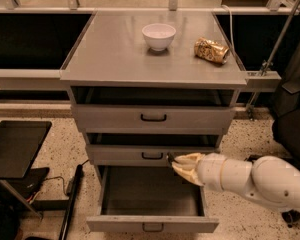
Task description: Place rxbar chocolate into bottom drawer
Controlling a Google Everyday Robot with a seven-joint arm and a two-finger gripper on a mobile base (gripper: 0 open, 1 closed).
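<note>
Camera view: gripper (181,165) hangs over the open bottom drawer (152,223).

Readable text: none is showing, not even on the gold snack bag (211,50). The hand (179,164) is hovering above the open bottom drawer (140,223).

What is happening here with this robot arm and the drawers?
The robot's arm reaches in from the right, and its gripper is in front of the middle drawer, just above the open bottom drawer. The bottom drawer is pulled out, and the part of its inside that shows looks empty. A white bowl and a gold snack bag sit on the cabinet top. I cannot tell whether the gripper holds the chocolate bar.
</note>
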